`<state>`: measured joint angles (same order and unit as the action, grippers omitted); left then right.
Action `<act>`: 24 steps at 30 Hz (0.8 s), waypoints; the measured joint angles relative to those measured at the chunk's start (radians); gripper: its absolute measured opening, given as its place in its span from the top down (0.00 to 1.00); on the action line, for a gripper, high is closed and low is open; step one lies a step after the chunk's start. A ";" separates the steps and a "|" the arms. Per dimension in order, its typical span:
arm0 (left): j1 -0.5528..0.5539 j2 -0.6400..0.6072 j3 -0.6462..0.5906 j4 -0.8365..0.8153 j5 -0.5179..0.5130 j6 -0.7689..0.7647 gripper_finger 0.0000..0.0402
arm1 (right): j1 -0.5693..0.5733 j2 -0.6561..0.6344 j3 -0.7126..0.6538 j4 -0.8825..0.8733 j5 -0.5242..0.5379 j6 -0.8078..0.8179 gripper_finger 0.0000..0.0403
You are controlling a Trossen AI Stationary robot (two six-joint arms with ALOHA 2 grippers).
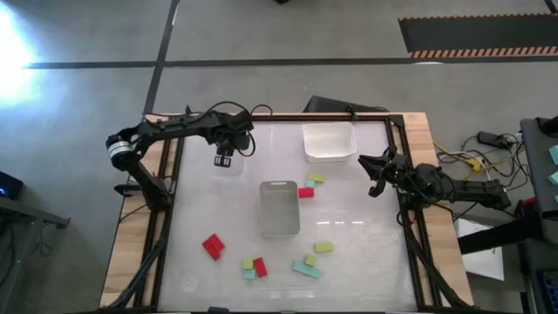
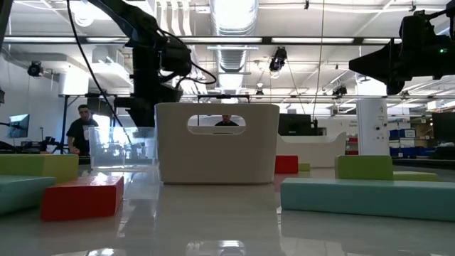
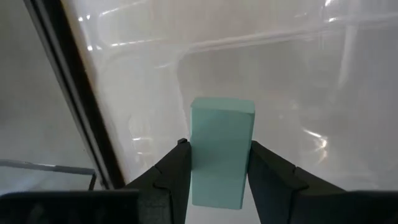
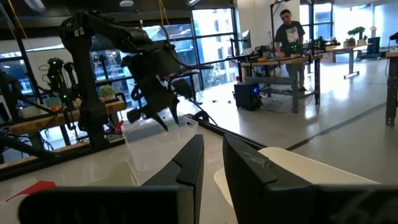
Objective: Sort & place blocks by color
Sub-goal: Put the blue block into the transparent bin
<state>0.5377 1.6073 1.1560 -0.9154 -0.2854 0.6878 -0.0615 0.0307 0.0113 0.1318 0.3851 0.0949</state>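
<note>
My left gripper (image 3: 219, 149) is shut on a teal block (image 3: 222, 121) and hangs over a clear container (image 3: 186, 53) at the table's far left (image 1: 230, 167). My right gripper (image 4: 213, 149) waits shut and empty near the right edge (image 1: 377, 180), raised above the table. Other blocks lie flat on the table: a red one (image 1: 306, 192) and a yellow-green one (image 1: 316, 178) beside the middle grey container (image 1: 279, 208), a red pair (image 1: 213, 246), and a mixed group of teal, yellow-green and red blocks near the near edge (image 1: 306, 269). My left gripper pinches the teal block by its two long side faces (image 3: 196, 155), one finger on each. The fingers come from above, pointing down, and lie along the block. The block is lifted clear and sticks out past the fingertips, above the clear container's floor.
A white container (image 1: 329, 142) stands at the far edge, right of centre. A black frame (image 1: 166, 174) borders the table's sides. In the low view the grey container (image 2: 217, 142) fills the middle, with blocks in front. People show in the room behind.
</note>
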 joint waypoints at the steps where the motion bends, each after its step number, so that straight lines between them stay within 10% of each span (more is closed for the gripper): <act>1: 0.000 0.000 -0.012 0.018 0.001 0.000 0.71 | 0.000 0.000 0.000 0.000 0.000 0.000 0.87; 24: 0.006 0.000 -0.124 0.184 -0.076 -0.029 0.58 | 0.000 0.000 0.000 0.000 0.000 0.002 0.87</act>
<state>0.5434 1.6069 1.0315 -0.7316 -0.3618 0.6590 -0.0613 0.0307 0.0109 0.1318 0.3854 0.0967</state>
